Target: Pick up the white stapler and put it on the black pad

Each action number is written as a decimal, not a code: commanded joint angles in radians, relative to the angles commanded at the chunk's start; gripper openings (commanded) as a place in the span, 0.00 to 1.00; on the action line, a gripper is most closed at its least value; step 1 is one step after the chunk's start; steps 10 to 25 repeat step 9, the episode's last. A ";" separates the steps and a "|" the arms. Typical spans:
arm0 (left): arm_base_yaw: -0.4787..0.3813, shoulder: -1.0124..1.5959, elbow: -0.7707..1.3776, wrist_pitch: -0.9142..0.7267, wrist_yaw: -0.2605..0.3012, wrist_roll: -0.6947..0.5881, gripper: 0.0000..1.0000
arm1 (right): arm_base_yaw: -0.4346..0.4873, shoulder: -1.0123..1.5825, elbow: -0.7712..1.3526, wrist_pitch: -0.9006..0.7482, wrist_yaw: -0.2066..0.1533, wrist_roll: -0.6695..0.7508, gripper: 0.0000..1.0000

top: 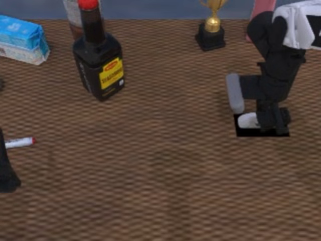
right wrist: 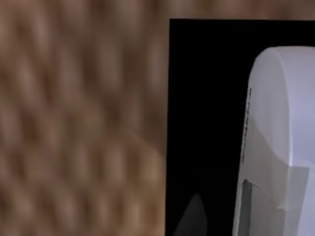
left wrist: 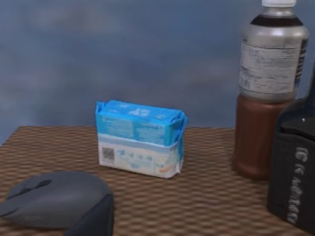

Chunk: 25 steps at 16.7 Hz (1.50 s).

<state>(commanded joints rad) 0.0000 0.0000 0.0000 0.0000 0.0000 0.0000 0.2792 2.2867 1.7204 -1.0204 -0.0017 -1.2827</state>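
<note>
Hiding white stapler [top: 248,120] — right gripper [top: 273,119]

Count on worktop [top: 165,175]: two bottles [top: 99,55] [left wrist: 268,88], one white stapler [top: 248,120], one black pad [top: 243,131], one trophy [top: 211,27], one marker [top: 19,142], one blue packet [top: 22,39], one grey mouse [left wrist: 51,196].

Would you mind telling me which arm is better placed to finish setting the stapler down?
Right. Its gripper is over the black pad with the white stapler beneath it; the left arm sits parked at the table's far left edge.
</note>
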 joint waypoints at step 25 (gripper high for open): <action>0.000 0.000 0.000 0.000 0.000 0.000 1.00 | 0.000 0.000 0.000 0.000 0.000 0.000 1.00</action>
